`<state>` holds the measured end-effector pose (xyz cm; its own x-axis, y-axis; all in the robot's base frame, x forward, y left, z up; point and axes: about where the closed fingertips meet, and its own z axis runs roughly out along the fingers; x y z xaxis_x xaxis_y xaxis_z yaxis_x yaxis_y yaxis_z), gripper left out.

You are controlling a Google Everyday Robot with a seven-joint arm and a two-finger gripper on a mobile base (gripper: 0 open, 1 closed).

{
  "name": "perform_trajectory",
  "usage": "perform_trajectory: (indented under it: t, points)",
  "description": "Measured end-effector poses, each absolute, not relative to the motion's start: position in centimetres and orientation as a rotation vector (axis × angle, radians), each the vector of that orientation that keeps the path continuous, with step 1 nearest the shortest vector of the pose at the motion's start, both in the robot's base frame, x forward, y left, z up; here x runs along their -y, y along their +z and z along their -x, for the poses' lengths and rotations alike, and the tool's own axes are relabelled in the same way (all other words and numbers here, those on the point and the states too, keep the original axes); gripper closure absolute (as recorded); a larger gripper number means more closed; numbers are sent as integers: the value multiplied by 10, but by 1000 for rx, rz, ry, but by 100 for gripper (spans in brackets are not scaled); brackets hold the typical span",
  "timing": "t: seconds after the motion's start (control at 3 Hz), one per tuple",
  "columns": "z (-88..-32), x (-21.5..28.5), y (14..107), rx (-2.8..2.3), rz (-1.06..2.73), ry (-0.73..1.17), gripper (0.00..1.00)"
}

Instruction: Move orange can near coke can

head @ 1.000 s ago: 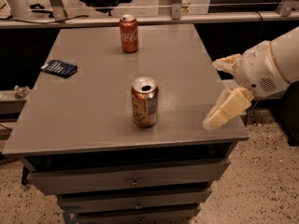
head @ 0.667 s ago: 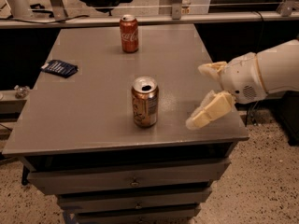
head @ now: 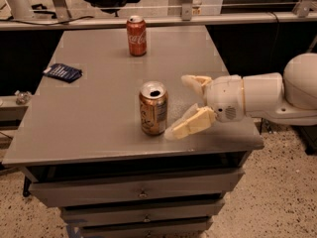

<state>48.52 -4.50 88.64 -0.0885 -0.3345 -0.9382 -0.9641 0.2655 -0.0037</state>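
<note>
I see the orange can (head: 153,108) as glossy copper-toned metal with a silver top; the coke can (head: 136,35) is shiny red metal; the table (head: 99,118) looks matt grey and smooth; my gripper (head: 179,105), just right of the orange can, has matt cream fingers (head: 190,125) spread apart, on a smooth white plastic shell.
</note>
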Motion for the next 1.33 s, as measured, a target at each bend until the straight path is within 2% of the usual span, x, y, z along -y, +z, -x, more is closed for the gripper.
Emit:
perform_trajectory:
  t: [0.33, 0.67, 1.33]
  points:
    - [-482, 14, 883, -1515, 1172, 942, 0]
    - [-480, -9, 881, -1452, 1128, 997, 16]
    - [-480, -16, 881, -1422, 1085, 1004, 63]
